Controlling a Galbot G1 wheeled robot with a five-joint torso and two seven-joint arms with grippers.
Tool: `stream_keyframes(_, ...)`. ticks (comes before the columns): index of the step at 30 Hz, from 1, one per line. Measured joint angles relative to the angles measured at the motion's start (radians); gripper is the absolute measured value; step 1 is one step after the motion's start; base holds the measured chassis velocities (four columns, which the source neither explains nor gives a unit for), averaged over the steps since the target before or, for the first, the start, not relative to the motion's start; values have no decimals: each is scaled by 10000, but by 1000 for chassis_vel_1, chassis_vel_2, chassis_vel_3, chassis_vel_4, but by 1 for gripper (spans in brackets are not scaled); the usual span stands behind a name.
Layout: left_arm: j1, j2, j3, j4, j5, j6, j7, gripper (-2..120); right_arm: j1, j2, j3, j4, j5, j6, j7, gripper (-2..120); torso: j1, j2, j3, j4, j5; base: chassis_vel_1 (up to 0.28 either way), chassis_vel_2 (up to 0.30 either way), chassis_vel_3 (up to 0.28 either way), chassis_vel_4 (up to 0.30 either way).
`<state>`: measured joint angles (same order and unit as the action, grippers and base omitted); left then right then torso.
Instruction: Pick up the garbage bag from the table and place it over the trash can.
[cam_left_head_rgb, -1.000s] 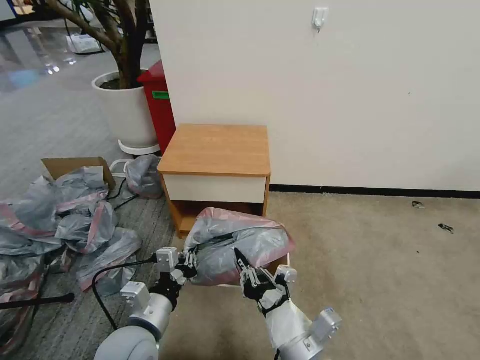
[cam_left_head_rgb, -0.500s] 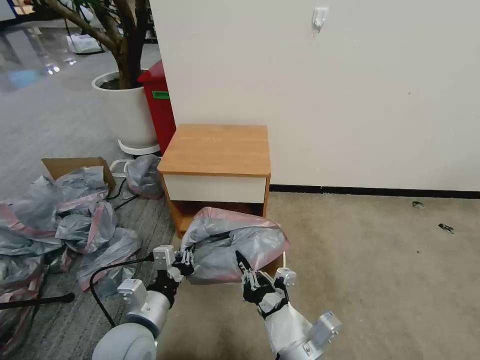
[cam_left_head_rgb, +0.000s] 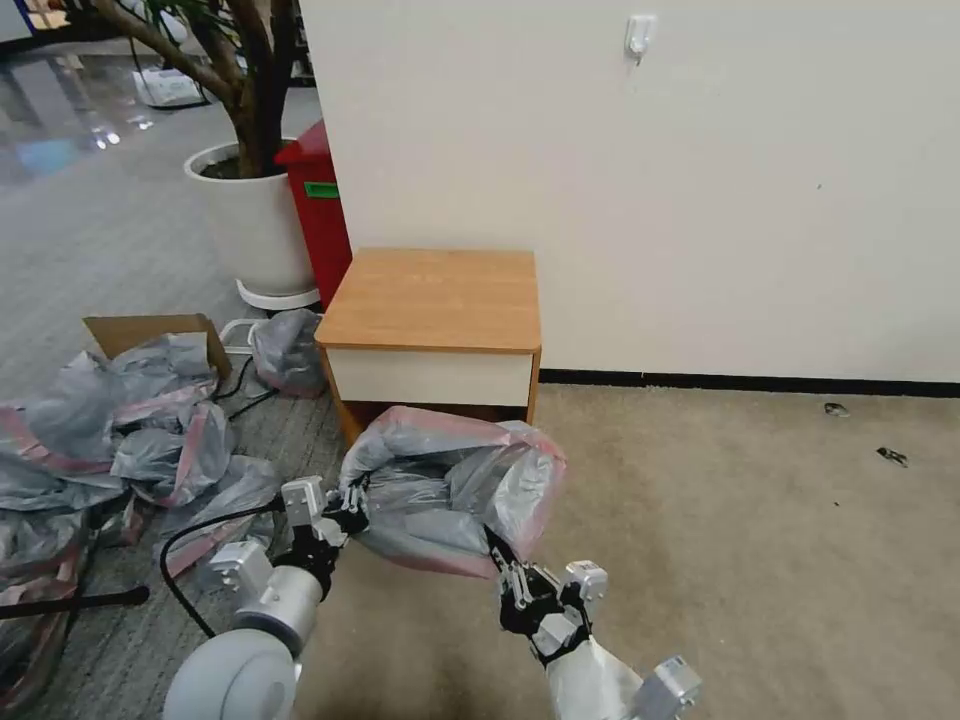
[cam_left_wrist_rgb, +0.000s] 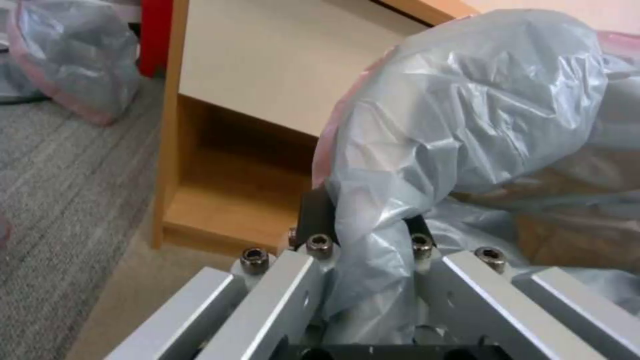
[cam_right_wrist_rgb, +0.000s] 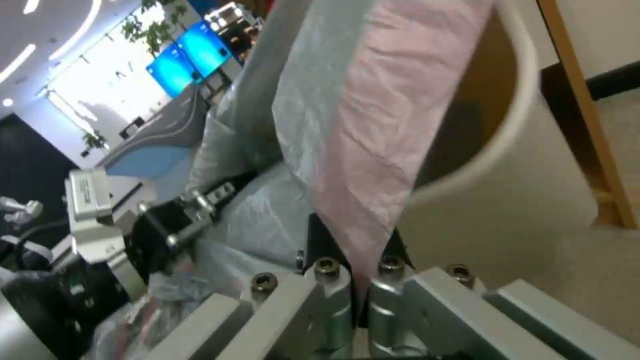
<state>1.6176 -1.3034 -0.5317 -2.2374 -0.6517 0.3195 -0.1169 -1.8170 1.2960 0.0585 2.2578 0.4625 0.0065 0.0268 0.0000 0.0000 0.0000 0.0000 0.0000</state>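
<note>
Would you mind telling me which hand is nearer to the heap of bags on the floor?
Left. The left hand grips the garbage bag beside the heap; the right hand grips its far side.

A plain white wall (cam_left_head_rgb: 650, 180) fills the back, with a small white hook (cam_left_head_rgb: 639, 36) high on it and a dark baseboard (cam_left_head_rgb: 750, 381) along its foot. Before it lies beige carpet (cam_left_head_rgb: 760, 540) with a few dark crumbs. Further to the left the floor is grey carpet (cam_left_head_rgb: 90, 250), and far behind it is glossy and reflects light. A white plant pot (cam_left_head_rgb: 255, 220) with a tree stands beside a red bin (cam_left_head_rgb: 320, 215). A cardboard box (cam_left_head_rgb: 150, 330) stands among a heap of grey-and-pink bags (cam_left_head_rgb: 130, 440).
</note>
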Motion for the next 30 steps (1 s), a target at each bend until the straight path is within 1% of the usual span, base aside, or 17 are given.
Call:
stream_keyframes(8, -13, 4, -62, -205, -612, 203, -169, 4, 81, -340, 143, -447, -167, 86, -4, 0, 0, 0, 0, 0, 1, 0, 0, 0, 0)
stream_keyframes(19, 131, 4, -69, -375, -1068, 383, -204, 4, 403, -390, 513, -883, -198, 202, 28, 0, 0, 0, 0, 0, 1, 0, 0, 0, 0)
stream_keyframes(28, 159, 19, -119, -427, -1316, 500, -272, 4, 475, -508, 818, -1258, -572, 411, 112, 0, 0, 0, 0, 0, 1, 0, 0, 0, 0)
stream_keyframes(29, 162, 19, -128, -427, -1318, 501, -281, 4, 477, -522, 840, -1284, -640, 420, 177, 0, 0, 0, 0, 0, -1, 0, 0, 0, 0)
stream_keyframes(30, 161, 22, -150, -433, -1323, 498, -286, 4, 479, -545, 885, -1315, -716, 433, 233, 4, 0, 0, 0, 0, -1, 0, 0, 0, 0)
